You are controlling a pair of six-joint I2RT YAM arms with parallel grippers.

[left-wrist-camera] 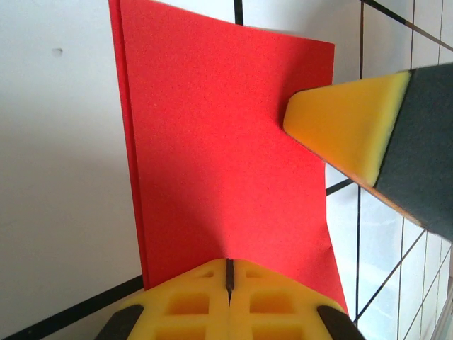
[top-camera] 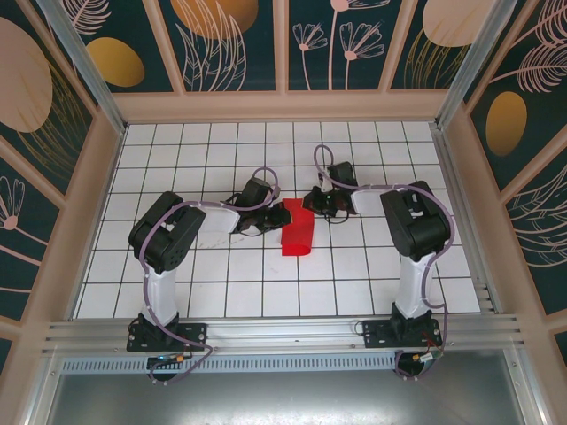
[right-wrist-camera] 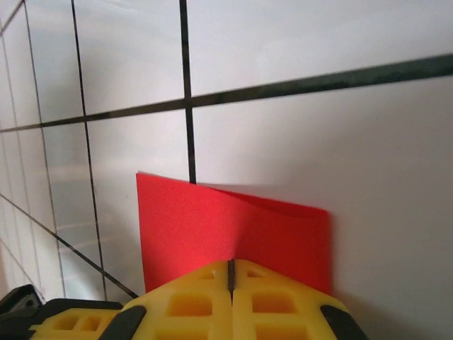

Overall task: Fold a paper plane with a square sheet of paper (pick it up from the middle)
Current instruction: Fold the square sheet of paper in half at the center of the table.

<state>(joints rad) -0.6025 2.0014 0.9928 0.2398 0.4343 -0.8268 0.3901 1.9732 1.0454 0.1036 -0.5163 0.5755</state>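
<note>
1. Paper (top-camera: 298,232) – folded double, at centre of table (top-camera: 372,283), far end between both grippers.
2. Left gripper (left-wrist-camera: 228,263): jaws together, clamped on paper's edge – pinched strip hidden.
3. Right gripper (right-wrist-camera: 231,263): shut but empty, moving over the top of the paper.

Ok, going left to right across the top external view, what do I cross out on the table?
Left arm's black elbow housing → left gripper → folded bright red paper sheet → right gripper → right arm's black elbow housing. Only the left gripper is shut on the sheet.
</note>
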